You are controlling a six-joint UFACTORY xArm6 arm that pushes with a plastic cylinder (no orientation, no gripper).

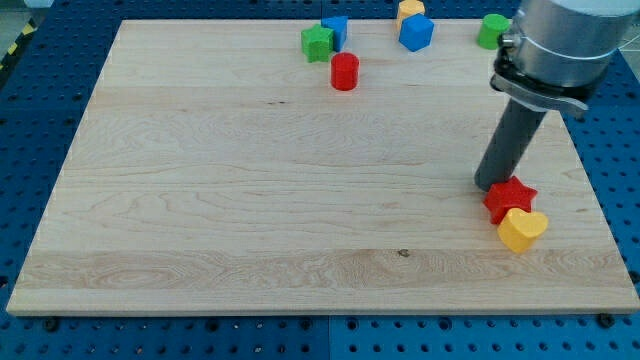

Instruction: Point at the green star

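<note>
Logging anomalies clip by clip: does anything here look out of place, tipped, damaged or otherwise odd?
Nothing looks damaged or tipped. One mismatch with the task: my tip rests beside the red star and yellow heart at the view's right, far from the green star in plain view beside the blue triangle near the top edge.

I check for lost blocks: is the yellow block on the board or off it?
On the board. The yellow block lies on the wooden board near its right edge, touching the red star.
</note>
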